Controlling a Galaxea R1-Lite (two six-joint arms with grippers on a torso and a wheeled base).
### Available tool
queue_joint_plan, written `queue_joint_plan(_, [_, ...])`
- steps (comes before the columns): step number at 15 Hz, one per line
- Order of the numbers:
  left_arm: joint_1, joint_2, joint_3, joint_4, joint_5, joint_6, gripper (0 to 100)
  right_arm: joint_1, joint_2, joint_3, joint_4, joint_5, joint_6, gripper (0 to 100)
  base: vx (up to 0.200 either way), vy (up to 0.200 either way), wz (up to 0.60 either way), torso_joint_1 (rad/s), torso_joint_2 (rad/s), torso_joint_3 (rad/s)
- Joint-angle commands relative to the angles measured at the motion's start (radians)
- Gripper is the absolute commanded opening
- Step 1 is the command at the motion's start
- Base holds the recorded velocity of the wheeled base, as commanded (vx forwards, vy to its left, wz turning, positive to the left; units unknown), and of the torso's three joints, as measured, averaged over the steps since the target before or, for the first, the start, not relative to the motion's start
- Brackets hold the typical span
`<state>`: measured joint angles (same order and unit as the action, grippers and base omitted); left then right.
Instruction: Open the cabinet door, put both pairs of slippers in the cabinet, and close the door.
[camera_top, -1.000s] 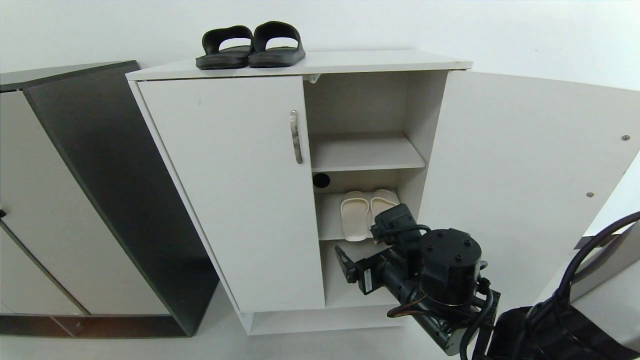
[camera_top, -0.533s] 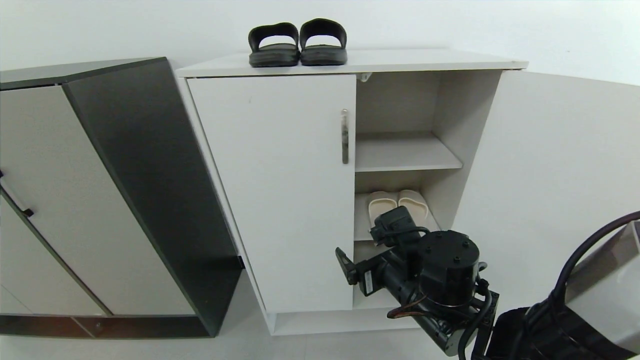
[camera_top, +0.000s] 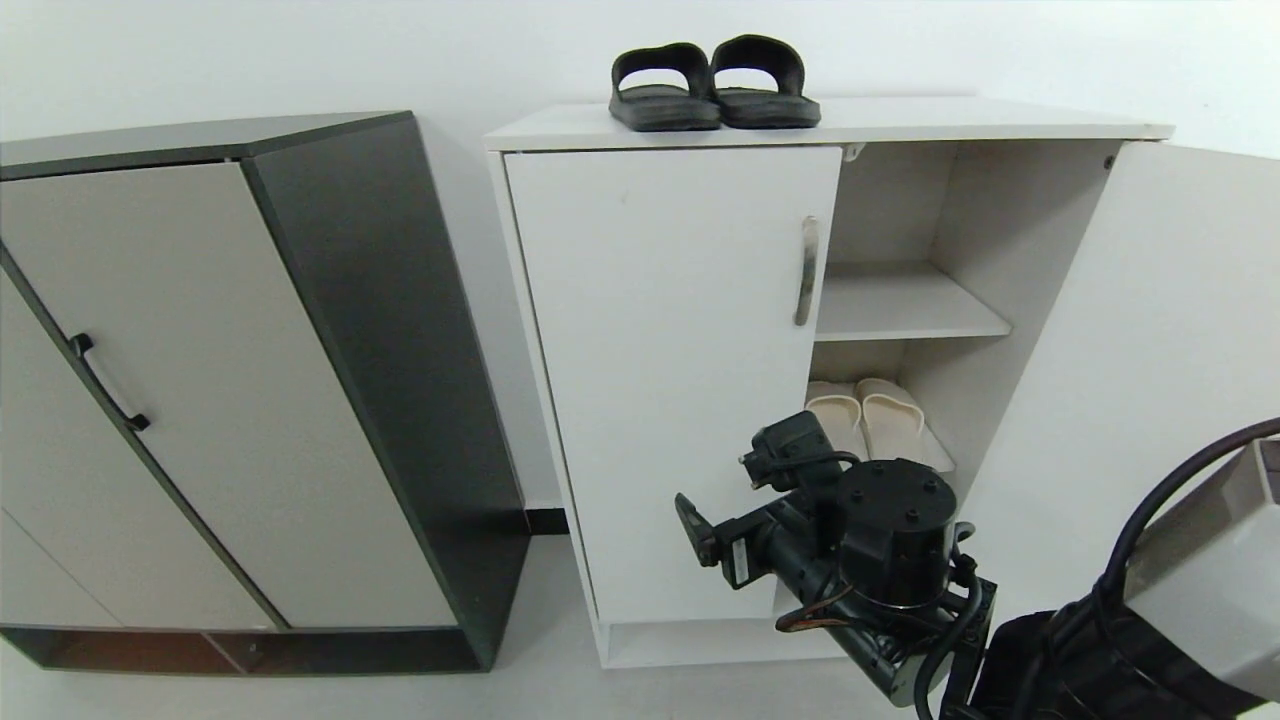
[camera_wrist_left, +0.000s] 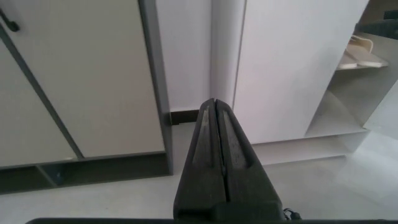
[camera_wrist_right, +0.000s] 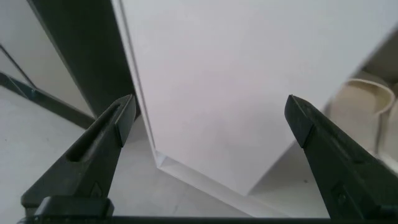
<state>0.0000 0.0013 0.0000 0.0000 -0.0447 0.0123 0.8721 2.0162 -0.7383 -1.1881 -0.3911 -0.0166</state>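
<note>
The black slippers (camera_top: 715, 85) sit side by side on top of the white cabinet (camera_top: 670, 400), at the upper middle of the head view. They are not yet stowed. The cream slippers (camera_top: 865, 415) lie together on the middle shelf inside, right of centre and just behind the edge of the left door (camera_top: 670, 330). That door is closed, its handle (camera_top: 806, 270) upright at its inner edge. The right door (camera_top: 1150, 330) stands wide open at the right of the frame. The upper shelf (camera_top: 905, 305) is bare.

The right claw (camera_wrist_right: 210, 106) is spread and holds nothing. It faces the lower part of the left door, low in the frame. The left claw (camera_wrist_left: 215, 112) is pressed together, also without a load, above the floor (camera_wrist_left: 124, 193) in front of the cabinets. A dark cabinet (camera_top: 300, 350) stands to the left, just beside the white one.

By my reading one pair is in and the second is next. That calls for raising a claw well up to the cabinet top, gripping the black pair, and bringing it down onto a shelf. The right door can then be swung shut.
</note>
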Motion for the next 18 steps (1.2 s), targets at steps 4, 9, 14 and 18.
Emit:
queue_joint_plan(4, [0.002, 0.0, 0.0, 0.0, 0.0, 0.0, 0, -0.005, 0.007, 0.005, 0.001, 0.011, -0.002, 100, 0.0, 0.0, 0.0, 0.0, 0.0, 0.0])
queue_joint_plan(9, [0.002, 0.0, 0.0, 0.0, 0.0, 0.0, 0, -0.007, 0.019, 0.014, -0.002, 0.015, -0.002, 100, 0.0, 0.0, 0.0, 0.0, 0.0, 0.0])
queue_joint_plan(14, [0.0, 0.0, 0.0, 0.0, 0.0, 0.0, 0, -0.007, 0.019, 0.023, -0.001, 0.017, -0.002, 100, 0.0, 0.0, 0.0, 0.0, 0.0, 0.0])
queue_joint_plan(18, [0.0, 0.0, 0.0, 0.0, 0.0, 0.0, 0, -0.008, 0.019, 0.028, 0.002, 0.017, -0.002, 100, 0.0, 0.0, 0.0, 0.002, -0.05, -0.047])
